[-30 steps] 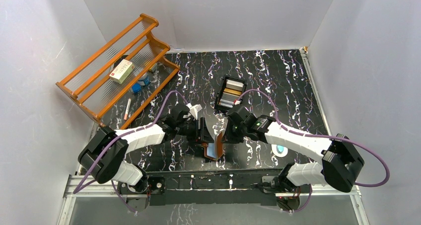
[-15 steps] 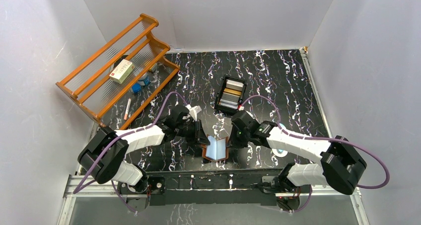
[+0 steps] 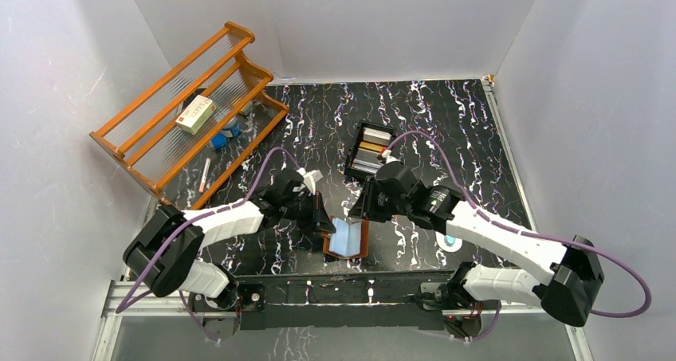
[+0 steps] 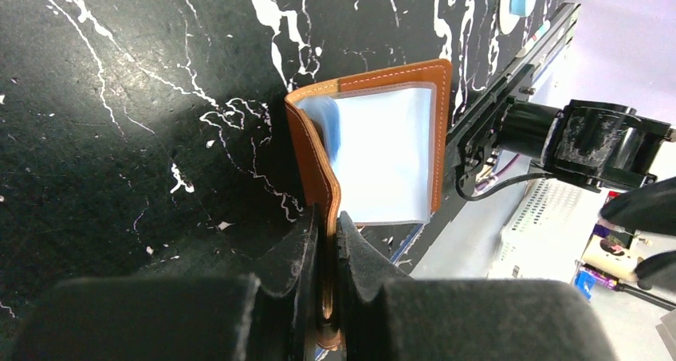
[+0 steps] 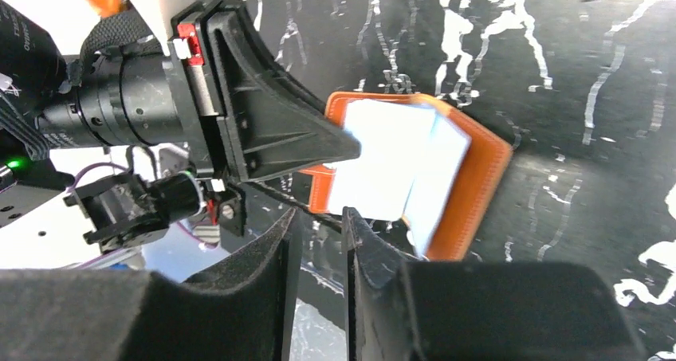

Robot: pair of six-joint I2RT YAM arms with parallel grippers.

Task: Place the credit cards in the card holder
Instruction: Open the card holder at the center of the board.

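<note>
The brown leather card holder lies open near the table's front edge, its pale blue clear sleeves facing up. It also shows in the left wrist view and the right wrist view. My left gripper is shut on its left flap, which stands up between the jaws. My right gripper hovers just behind the holder, its jaws a little apart with nothing between them. The credit cards, orange-gold and grey-silver, stand in a black open-top tray behind the right gripper.
A wooden rack stands at the back left with a white box and small items on it. A pen lies beside it. A white-and-blue packet lies under the right arm. White walls enclose the table.
The card holder has gone from held partly open by my right gripper to lying open. My right gripper has let go of it and drawn back toward the tray. The left gripper has closed on the flap.
</note>
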